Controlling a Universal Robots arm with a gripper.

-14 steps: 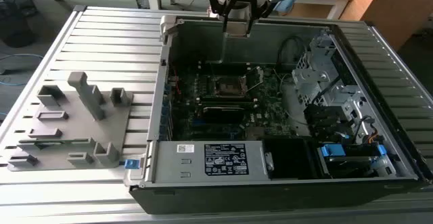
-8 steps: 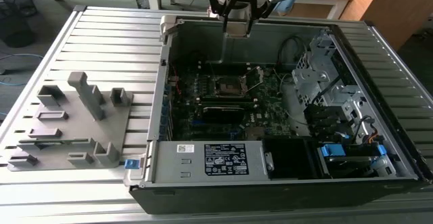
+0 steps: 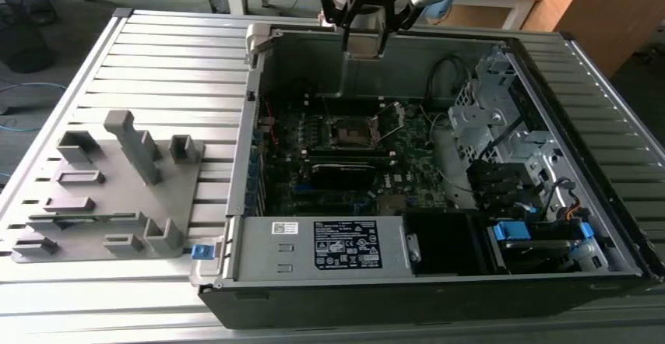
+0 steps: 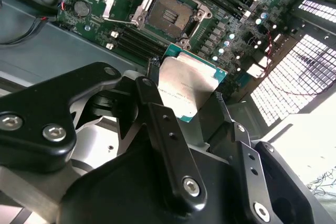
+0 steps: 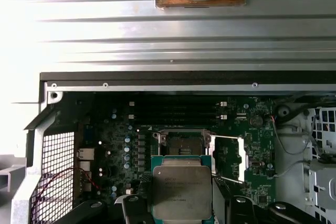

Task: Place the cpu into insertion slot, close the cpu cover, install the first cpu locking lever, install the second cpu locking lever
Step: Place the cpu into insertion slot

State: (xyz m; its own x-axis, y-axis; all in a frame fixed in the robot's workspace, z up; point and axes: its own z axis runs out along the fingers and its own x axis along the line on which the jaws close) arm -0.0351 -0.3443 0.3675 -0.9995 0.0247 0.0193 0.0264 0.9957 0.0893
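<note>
One cpu [image 5: 182,184] is riding in the gripper [image 5: 182,208], which is clenching it across two opposite edges, one black finger bearing on each side. The chip is hanging well above the motherboard [image 5: 113,145] inside the open computer case [image 3: 416,301]. Nothing is touching it but the fingers.

The insertion slot [image 5: 181,144] is lying below the gripper and just ahead of its fingertips, uncovered, with its dark contact field showing. The cpu cover [image 5: 227,138] is standing swung open beside the slot, off to one side of the held chip, leaving the opening unobstructed.

Appearance: the cpu is showing as a small flat square. Its dull silver-grey metal lid has stepped corners and is sitting on a thin green board whose rim is peeking out around it. Faint print on the lid, not recording it.

Handling, judged: the chip is looking light, rigid and not compressible. The smooth lid is probably offering little friction, so gripping by the edges of the board and the lid flanks is looking right. The underside contacts and the slot's pins are looking fragile. I am judging the flat faces best left untouched, with any tilt or side load risking damage.
</note>
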